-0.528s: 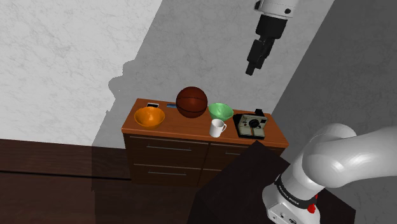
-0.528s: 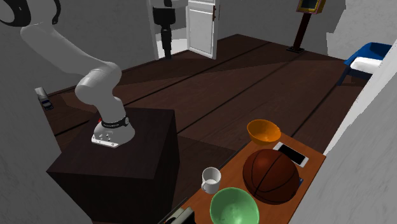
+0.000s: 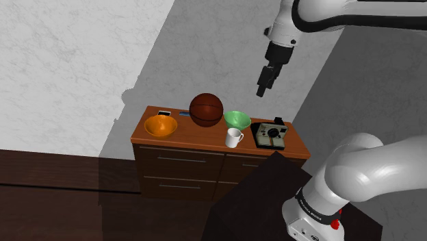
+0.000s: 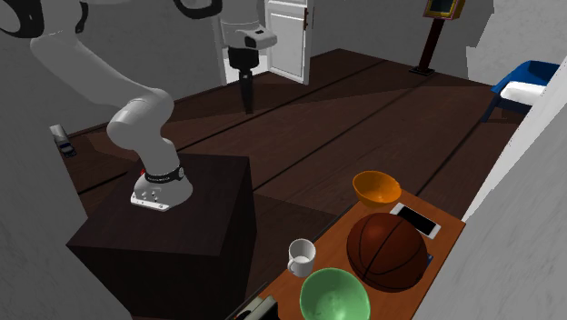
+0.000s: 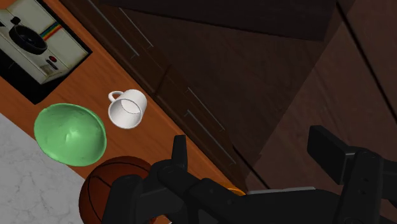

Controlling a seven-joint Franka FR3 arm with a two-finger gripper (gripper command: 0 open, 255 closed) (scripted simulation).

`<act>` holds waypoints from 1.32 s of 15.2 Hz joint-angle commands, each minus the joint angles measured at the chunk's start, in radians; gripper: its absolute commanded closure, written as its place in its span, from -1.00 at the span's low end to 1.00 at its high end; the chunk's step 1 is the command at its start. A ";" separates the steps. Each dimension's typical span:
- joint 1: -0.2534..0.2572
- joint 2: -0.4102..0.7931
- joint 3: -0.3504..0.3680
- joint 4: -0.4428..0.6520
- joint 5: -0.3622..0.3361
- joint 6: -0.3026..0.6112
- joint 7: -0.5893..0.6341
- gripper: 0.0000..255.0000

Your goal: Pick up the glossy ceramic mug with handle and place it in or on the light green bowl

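Upright white mug just beside green bowl.

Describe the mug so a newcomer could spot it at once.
Find the brown dresser with drawers. Near its front edge, beside the green bowl and instant camera, stands the mug. It alone is plain white with a handle.

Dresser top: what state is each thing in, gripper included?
Mug: upright, empty, not held.
Green bowl: upright, empty.
Orange bowl: upright, empty.
Ball: at rest.
Phone: lying flat.
Drawers: shut.
Gripper: open, empty, high above the dresser.
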 commanded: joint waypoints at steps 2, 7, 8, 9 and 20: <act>-0.008 0.037 -0.025 -0.071 -0.020 0.115 -0.037 -1.00; -0.021 0.130 -0.064 -0.161 -0.050 0.308 -0.093 -1.00; -0.024 0.154 -0.072 -0.174 -0.056 0.348 -0.104 -1.00; -0.027 0.181 -0.080 -0.186 -0.061 0.388 -0.115 -1.00; -0.041 0.581 -0.170 -0.204 -0.072 0.831 -0.254 -1.00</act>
